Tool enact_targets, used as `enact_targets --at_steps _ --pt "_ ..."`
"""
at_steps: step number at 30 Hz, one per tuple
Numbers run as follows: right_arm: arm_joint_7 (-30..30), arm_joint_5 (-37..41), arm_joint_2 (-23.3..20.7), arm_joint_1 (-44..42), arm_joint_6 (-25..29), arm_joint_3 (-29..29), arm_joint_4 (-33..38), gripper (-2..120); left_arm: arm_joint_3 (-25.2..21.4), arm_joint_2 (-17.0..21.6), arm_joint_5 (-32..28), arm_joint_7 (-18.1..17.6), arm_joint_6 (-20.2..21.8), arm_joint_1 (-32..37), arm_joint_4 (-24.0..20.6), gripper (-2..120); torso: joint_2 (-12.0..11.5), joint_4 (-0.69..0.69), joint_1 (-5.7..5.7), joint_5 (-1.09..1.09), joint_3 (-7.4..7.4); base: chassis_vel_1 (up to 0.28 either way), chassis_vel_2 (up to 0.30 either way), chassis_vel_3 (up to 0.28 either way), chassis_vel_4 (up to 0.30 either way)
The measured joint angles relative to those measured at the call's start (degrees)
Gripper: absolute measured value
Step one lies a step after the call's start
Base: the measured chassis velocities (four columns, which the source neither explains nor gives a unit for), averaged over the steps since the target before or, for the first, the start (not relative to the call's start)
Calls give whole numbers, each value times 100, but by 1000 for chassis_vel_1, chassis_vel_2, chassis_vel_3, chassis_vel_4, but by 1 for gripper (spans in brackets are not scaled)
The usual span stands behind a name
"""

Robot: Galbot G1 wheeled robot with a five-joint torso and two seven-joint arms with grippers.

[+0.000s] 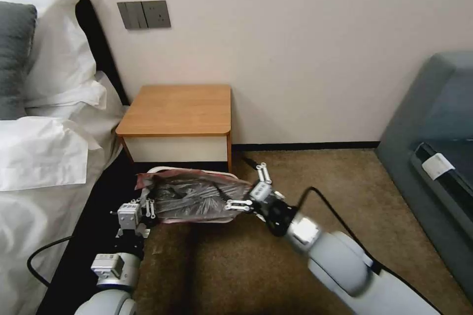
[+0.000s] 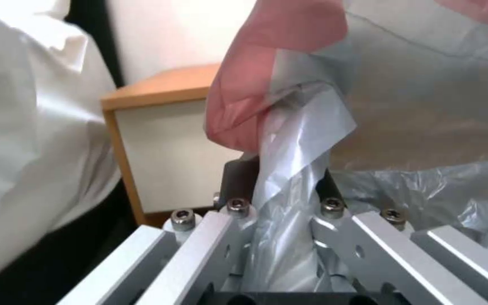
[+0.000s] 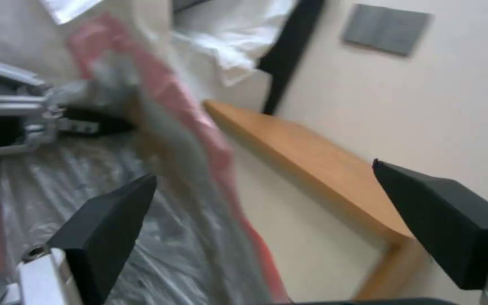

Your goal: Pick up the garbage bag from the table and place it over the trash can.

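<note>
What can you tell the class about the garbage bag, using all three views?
The garbage bag is thin, crinkly, translucent grey plastic with a pinkish-red rim band. It lies spread over the trash can on the carpet in front of the table, with the can's pale rim showing at the back. The left tool is shut on a bunched strip of its edge. The right tool is open beside its other end.

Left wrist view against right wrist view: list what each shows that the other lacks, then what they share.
Left wrist alone: the left gripper shut on a twisted strand of the garbage bag, and the table's white drawer front. Right wrist alone: the right gripper open, its fingers spread, and a grey wall plate. Shared: the bag's pinkish rim, the orange-brown table, white bed linen.
</note>
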Motion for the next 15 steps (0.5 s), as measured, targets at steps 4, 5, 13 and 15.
enact_targets --at_steps 4,5,13,15 --pt "-48 64 -23 501 -135 -389 -172 84 -20 39 89 57 -6 8 -36 6 0 0 0 0 0 0 0 0 0" --pt "-59 80 -23 658 -150 -493 -246 80 -19 37 187 92 -29 24 -36 6 0 0 0 0 0 0 0 0 0" --pt "-76 168 22 1035 -226 -813 -373 53 16 36 491 197 -135 52 50 6 0 -1 0 0 0 0 0 0 0" --pt "-86 172 31 1090 -227 -871 -396 49 25 37 513 210 -148 54 52 6 0 0 0 0 0 0 0 0 0"
